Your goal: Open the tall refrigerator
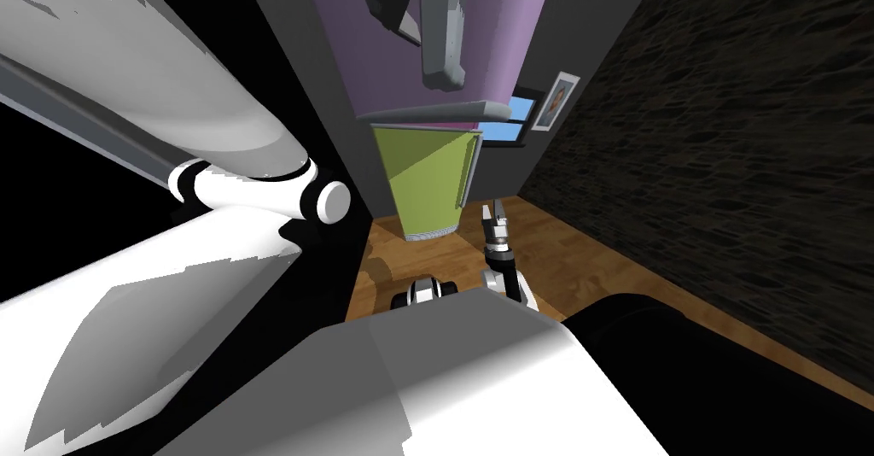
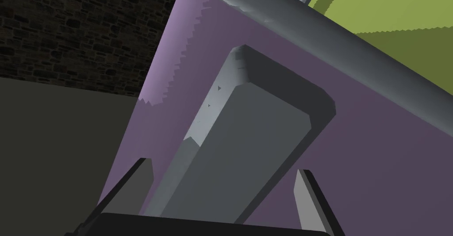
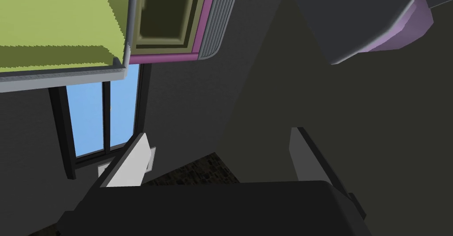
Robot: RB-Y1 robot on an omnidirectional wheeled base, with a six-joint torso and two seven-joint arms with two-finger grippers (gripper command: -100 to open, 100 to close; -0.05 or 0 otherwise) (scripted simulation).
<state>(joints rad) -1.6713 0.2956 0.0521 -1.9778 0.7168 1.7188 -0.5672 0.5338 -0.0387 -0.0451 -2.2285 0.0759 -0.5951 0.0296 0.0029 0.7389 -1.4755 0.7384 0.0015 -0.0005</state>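
Observation:
The tall refrigerator has a purple upper door [image 1: 504, 32] and a green lower door [image 1: 427, 182]. A thick grey handle [image 1: 444, 24] runs down the purple door [image 2: 376, 127]. In the left wrist view that handle [image 2: 247, 131] lies between my left gripper's [image 2: 221, 189] fingers, which stand open with a gap on each side. My right gripper [image 1: 495, 216] hangs low in front of the green door, open and holding nothing [image 3: 219, 158]. The right wrist view shows the green door [image 3: 57, 21] swung off the cabinet, with a recess [image 3: 168, 12] behind it.
A dark stone wall [image 1: 734, 135] runs along the right side of a wooden floor [image 1: 580, 263]. A dark grey wall with a window [image 1: 512, 122] and a framed picture [image 1: 556, 101] stands behind the refrigerator. A black area lies to the left.

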